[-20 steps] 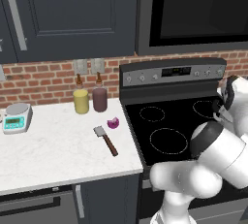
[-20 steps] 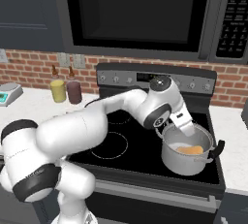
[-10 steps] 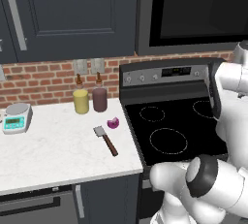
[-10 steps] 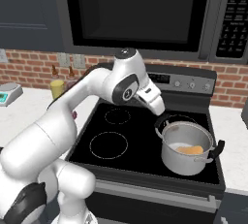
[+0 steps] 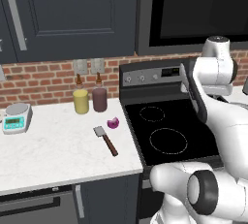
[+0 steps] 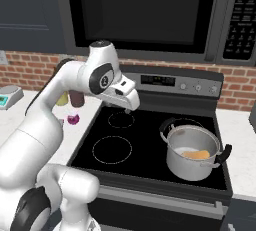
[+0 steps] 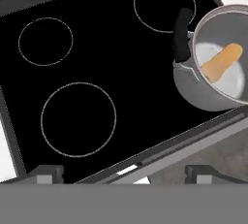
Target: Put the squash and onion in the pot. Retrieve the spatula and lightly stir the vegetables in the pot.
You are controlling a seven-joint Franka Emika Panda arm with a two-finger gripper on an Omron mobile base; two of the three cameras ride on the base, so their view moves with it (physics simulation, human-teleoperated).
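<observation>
The silver pot stands on the front right burner, and the tan-orange squash lies inside it. The hand view shows the same pot at the right edge with the squash on its pale bottom. The purple onion rests on the white counter just left of the stove. In front of it lies the spatula, grey blade away from me. My gripper hovers above the middle of the stove, well left of the pot. It is open with nothing between its fingers.
The black stovetop has bare burner rings on its left side. A yellow jar and a maroon jar stand by the brick wall, and a small scale sits at the far left. A microwave hangs above the stove.
My arm has risen from the pot and swung left across the stove, gripper still open. The squash stays in the pot. Onion and spatula have not moved.
</observation>
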